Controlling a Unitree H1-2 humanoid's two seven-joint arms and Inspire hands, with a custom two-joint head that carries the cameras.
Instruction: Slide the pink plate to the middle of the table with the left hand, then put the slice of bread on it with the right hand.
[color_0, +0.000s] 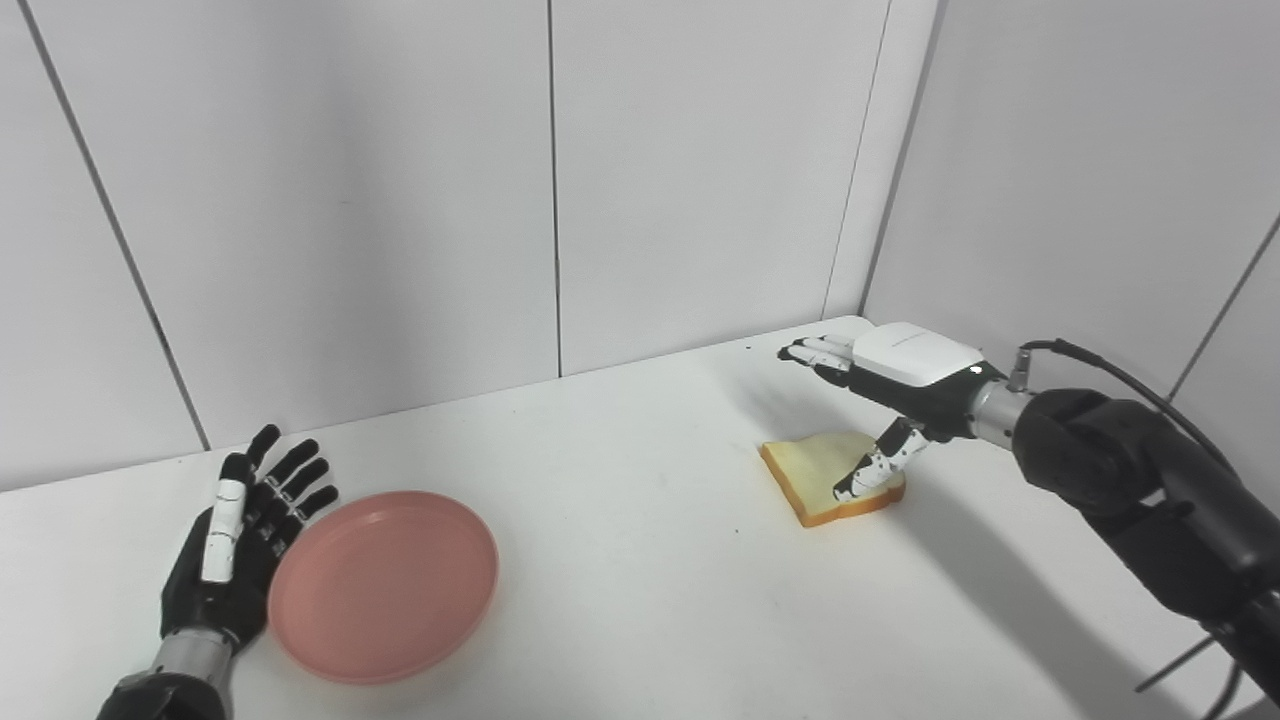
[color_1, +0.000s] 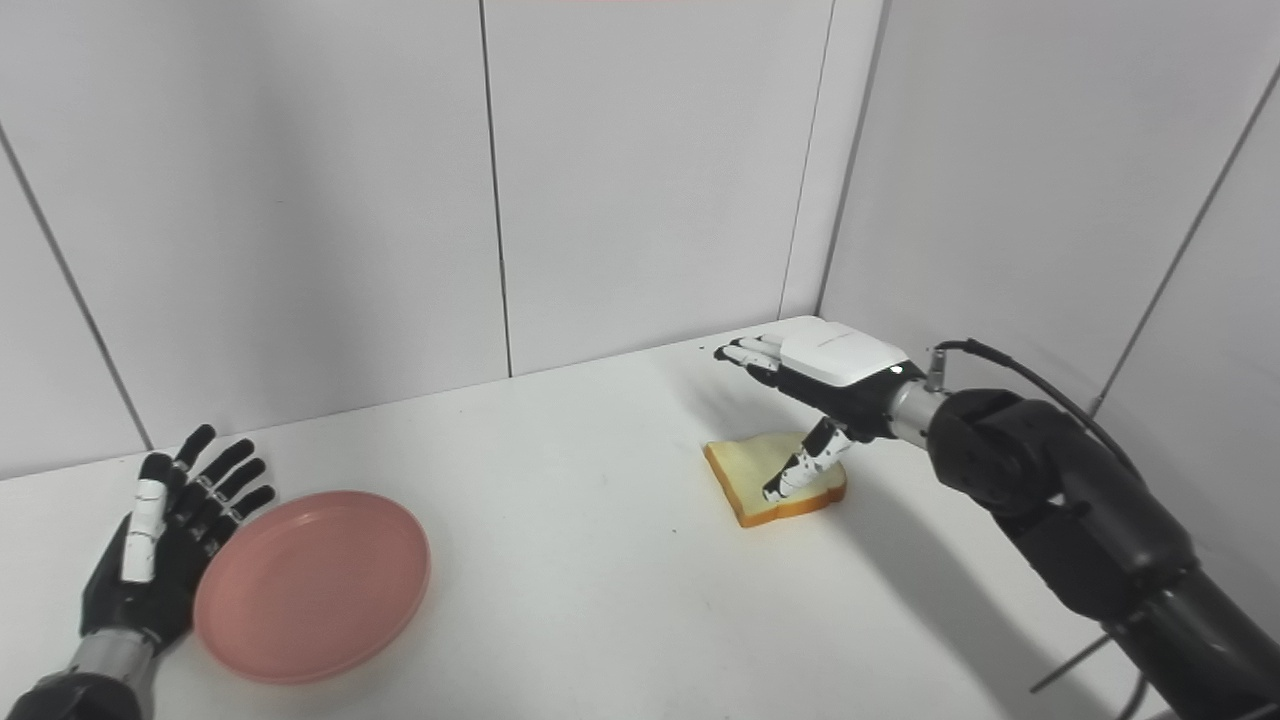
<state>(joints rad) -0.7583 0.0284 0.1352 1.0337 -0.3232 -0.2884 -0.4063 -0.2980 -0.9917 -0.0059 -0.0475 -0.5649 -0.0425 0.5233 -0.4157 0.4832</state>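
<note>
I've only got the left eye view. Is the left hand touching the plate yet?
Observer: The right eye view shows no gap either. The left hand lies open against the plate at its left rim.
Operator: And does the right hand have the bread?
Observer: No. The right hand is open above the bread. Only its thumb comes down over the slice, which lies flat on the table.

Plate (color_0: 385, 585): smooth matt pink plastic.
Bread (color_0: 815, 470): pale porous crumb, tan crust.
Surface (color_0: 640, 560): smooth matt white.
</note>
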